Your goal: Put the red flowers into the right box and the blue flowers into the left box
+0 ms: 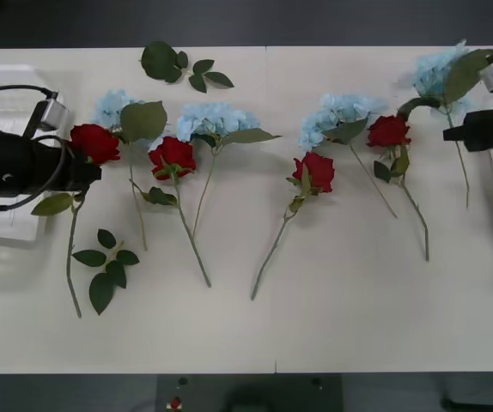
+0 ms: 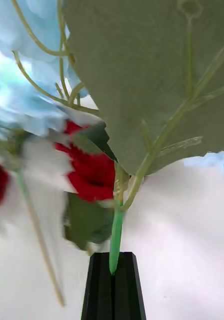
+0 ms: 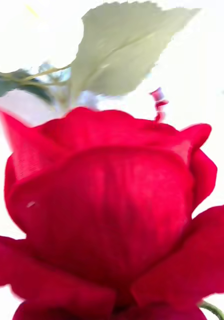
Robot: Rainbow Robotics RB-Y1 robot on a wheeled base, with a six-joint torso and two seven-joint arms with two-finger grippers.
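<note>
While red flowers crowd blue flowers | leaf sprigs nearby

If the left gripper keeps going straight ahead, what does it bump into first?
Most likely the table or flowers beyond the red rose it holds at the far left of the row: the left wrist view has its bloom right in front, very close. In the front view the left gripper sits at that bloom.
</note>
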